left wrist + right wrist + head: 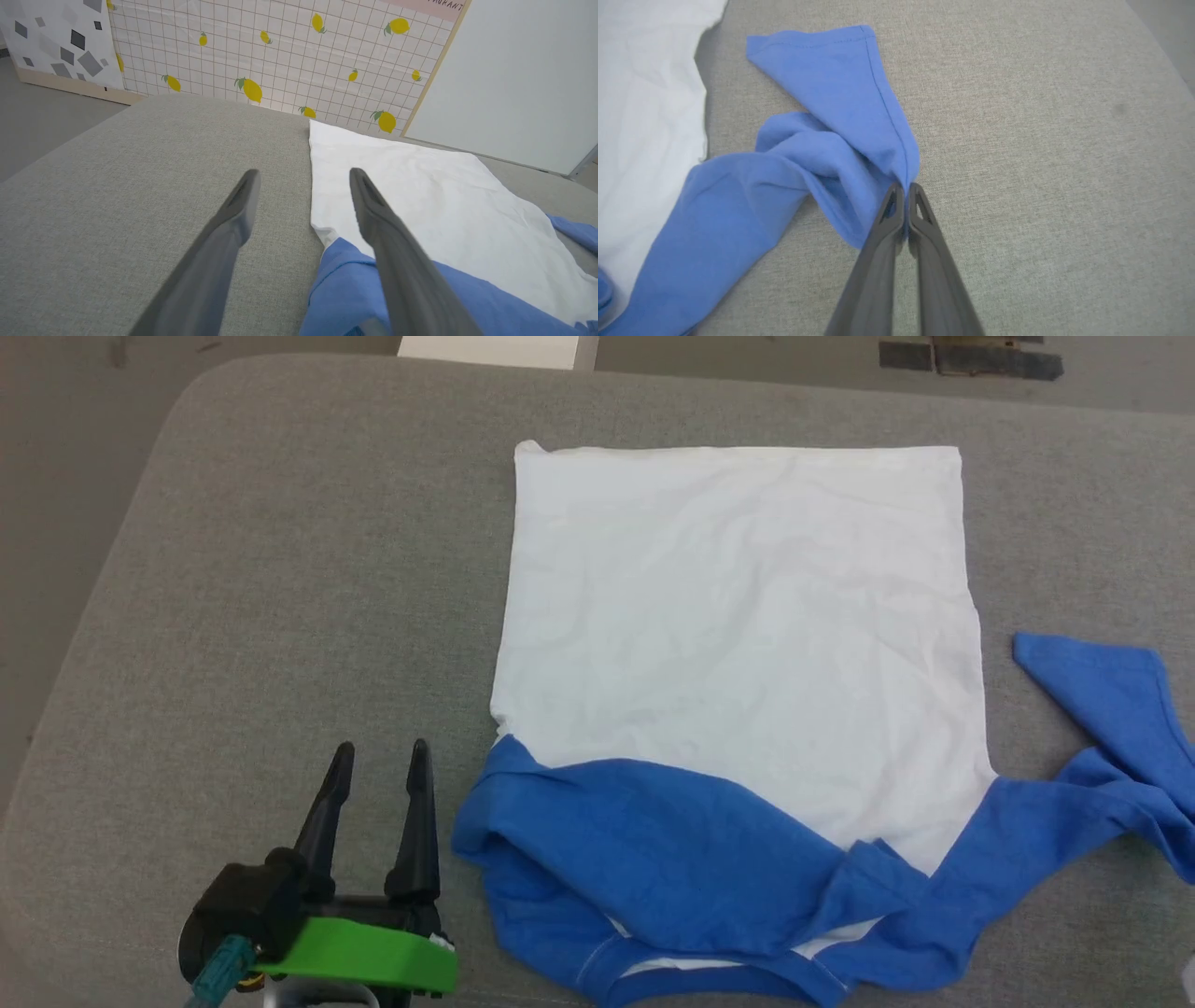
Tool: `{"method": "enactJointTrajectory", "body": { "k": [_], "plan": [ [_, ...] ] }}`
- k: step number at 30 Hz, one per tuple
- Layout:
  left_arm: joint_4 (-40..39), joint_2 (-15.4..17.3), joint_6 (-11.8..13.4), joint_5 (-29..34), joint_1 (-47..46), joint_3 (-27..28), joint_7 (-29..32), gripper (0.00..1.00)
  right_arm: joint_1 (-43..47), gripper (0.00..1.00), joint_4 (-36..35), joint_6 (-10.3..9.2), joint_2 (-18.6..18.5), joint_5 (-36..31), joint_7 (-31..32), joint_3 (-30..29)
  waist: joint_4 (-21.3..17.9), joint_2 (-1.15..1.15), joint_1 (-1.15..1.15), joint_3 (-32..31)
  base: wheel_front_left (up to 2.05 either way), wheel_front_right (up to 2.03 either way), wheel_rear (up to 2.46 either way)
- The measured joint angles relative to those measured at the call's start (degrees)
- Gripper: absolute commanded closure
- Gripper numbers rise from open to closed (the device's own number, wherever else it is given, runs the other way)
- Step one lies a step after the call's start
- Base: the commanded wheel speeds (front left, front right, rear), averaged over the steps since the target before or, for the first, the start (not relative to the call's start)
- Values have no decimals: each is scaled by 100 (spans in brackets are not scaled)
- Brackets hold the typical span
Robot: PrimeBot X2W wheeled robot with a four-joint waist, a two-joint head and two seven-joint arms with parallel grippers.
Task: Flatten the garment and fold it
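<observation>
Garment [738, 616] sleeve [840, 93] pinched in right end effector [906, 186] (left end effector [381, 751] beside, spread).

— What sort of place is this, a home?
— No, it looks like a robot test lab dressed up as one. The wall behind is just flat boards set side by side: a lemon-print tile panel [280, 56], a terrazzo-print panel [56, 42] with a bare wooden strip along its foot, and a plain white board [514, 84].
— And the table?
— A padded bench [280, 569] wrapped in grey cloth, corners rounded. It stands on a bare grey floor [56, 476] with dark tape patches [971, 357] stuck to it.
— Anything else?
— The left gripper [383, 747], black fingers on a green mount, hangs over the bench.
</observation>
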Motion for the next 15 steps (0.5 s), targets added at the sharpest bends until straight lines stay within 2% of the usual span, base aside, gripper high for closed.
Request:
{"method": "enactJointTrajectory", "body": {
  "k": [5, 11, 15],
  "plan": [
    [-66, 46, 24, -38, 91, 7, 9, 0, -224, 0, -78, 1, -198, 37, -19, 177, -37, 0, 0, -120, 0, 0, 0],
    [-155, 79, 49, -40, 103, 8, 49, 0, -930, 0, -14, 0, -854, 91, 305, 387, -93, 0, 0, -61, 0, 0, 0],
    [-232, 124, 52, -10, 88, -20, 55, 0, -1497, 0, 404, 1, -1266, 92, 675, 573, -98, 0, 0, 91, 0, 0, 0]
  ]
}}
